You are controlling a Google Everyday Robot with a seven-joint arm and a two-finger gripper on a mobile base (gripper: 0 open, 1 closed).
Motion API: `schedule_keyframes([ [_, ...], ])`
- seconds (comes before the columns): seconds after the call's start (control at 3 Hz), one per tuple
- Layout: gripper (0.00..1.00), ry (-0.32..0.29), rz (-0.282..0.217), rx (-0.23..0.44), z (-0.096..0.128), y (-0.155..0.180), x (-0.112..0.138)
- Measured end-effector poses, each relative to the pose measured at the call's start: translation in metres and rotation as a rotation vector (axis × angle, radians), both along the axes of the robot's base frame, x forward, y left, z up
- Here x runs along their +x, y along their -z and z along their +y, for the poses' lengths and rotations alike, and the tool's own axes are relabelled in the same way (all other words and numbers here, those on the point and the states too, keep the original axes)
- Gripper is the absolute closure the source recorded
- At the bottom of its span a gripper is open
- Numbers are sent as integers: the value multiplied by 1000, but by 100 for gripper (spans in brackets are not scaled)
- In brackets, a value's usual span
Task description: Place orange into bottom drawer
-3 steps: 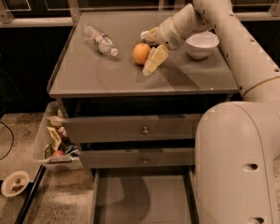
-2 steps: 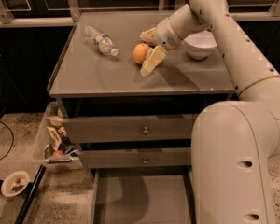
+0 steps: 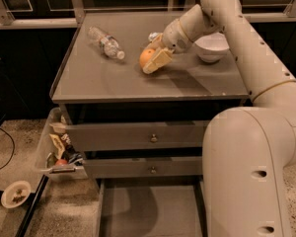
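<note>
The orange point(image 3: 146, 57) sits on the grey cabinet top point(image 3: 103, 78), left of the white bowl point(image 3: 211, 47). My gripper point(image 3: 156, 49) reaches in from the right and is closing on the orange. Its near finger point(image 3: 159, 61) lies against the orange's front right side and its far finger point(image 3: 154, 36) is just behind the fruit, so the orange is between them. The orange still rests on the top. The bottom drawer point(image 3: 148, 212) is pulled out at floor level below the two knobbed drawers and shows a flat grey floor.
A clear plastic bottle point(image 3: 105, 42) lies on the top at the back left. A clear bin of clutter point(image 3: 55, 149) hangs at the cabinet's left side. A small plate point(image 3: 15, 194) lies on the floor. My arm's large white body point(image 3: 251, 172) fills the right foreground.
My gripper has moved a little to the left, so its fingers now straddle the orange more closely. The orange, the bowl and the bottle have stayed in place.
</note>
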State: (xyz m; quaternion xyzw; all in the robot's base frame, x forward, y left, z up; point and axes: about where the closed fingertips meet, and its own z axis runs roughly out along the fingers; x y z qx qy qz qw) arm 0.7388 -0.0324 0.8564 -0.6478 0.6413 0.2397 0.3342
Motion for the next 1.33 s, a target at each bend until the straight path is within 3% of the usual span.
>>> schedule_keyframes([
  [0.67,87,0,0,0,0,0,0],
  [1.0,100,0,0,0,0,0,0],
  [1.33,100,0,0,0,0,0,0],
])
